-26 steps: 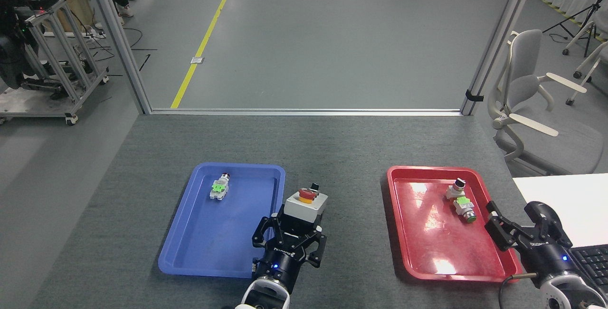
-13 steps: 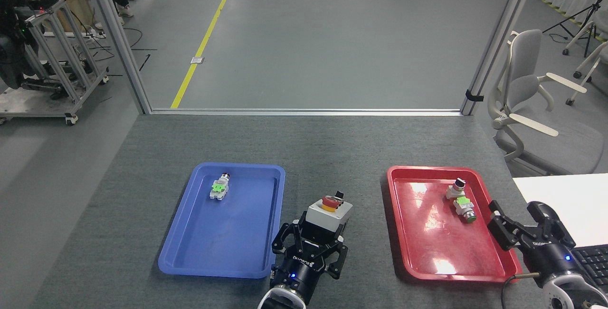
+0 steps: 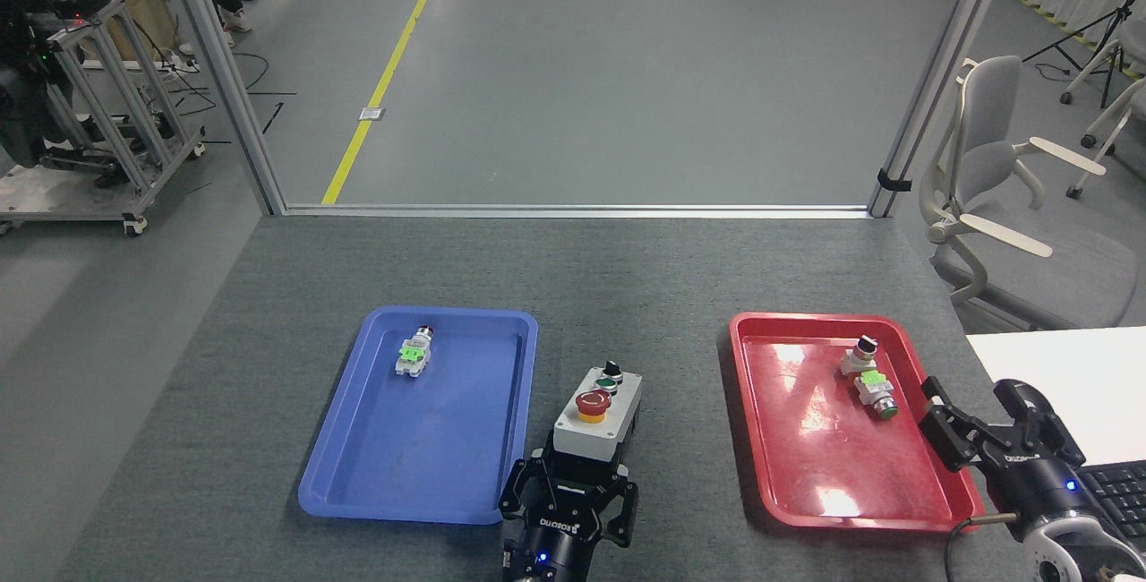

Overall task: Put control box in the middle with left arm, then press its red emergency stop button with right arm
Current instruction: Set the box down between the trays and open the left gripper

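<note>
Control box (image 3: 598, 414) is held over the bench btwn the blue tray (image 3: 358, 439) and red tray (image 3: 779, 439), near the front edge, close beside the blue tray's right rim. Red emergency stop button (image 3: 594, 402) is at the box's near end. Left gripper (image 3: 569, 500) has fingers closed on the box's near end. Right gripper (image 3: 976, 425), jaws apart, hovers at the red tray's right rim

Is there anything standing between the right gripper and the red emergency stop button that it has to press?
Between the right gripper, open above the red tray's right rim, and the red emergency stop button lie only that low tray and bare table. The tray's two loose switch parts sit farther back.
</note>
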`<state>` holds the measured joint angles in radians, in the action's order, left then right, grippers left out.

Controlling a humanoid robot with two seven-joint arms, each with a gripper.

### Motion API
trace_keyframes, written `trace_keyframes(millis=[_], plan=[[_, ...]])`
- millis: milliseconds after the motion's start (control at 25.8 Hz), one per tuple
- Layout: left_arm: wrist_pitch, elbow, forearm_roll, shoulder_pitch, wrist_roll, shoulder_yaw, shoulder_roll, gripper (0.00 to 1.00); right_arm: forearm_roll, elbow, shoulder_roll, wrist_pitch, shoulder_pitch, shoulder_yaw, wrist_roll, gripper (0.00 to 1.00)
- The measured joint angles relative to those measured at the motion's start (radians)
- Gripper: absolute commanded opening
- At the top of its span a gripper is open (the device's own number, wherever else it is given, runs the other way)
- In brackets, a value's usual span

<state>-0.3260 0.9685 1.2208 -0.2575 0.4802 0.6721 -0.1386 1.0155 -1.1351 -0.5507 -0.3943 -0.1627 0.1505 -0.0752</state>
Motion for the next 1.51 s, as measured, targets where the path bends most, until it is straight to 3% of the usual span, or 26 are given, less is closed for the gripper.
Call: trace_keyframes(millis=[388,1049,1087,1165,1204,1282,1515], plan=[[-0.050,-0.083,0.005,-0.046,-0.002,0.129,-0.001,0.00,0.000,0.000,0.004,0.000,0.000,-0.002,-0.001,1.00],[0.102,-0.227,-0.040,-0.176,-0.150,0.168,-0.001,0.00,0.001,0.000,0.004,0.000,-0.007,-0.006,-0.002,1.00],[0.103,-0.229,-0.042,-0.177,-0.151,0.168,-0.001,0.08,0.000,0.000,0.003,0.000,-0.009,-0.006,-0.003,1.00],[0.106,-0.232,-0.045,-0.181,-0.156,0.168,-0.001,0.39,0.000,0.000,0.001,0.000,-0.011,-0.006,-0.005,1.00],[0.106,-0.233,-0.047,-0.182,-0.156,0.167,-0.001,0.55,0.000,0.000,-0.001,0.000,-0.012,-0.006,-0.005,1.00],[0.106,-0.235,-0.056,-0.182,-0.156,0.165,0.000,0.99,0.000,0.000,-0.004,0.000,-0.014,-0.007,-0.005,1.00],[0.099,-0.221,-0.091,-0.176,-0.149,0.163,0.001,0.99,0.000,0.002,-0.006,-0.003,-0.013,-0.009,-0.009,1.00]])
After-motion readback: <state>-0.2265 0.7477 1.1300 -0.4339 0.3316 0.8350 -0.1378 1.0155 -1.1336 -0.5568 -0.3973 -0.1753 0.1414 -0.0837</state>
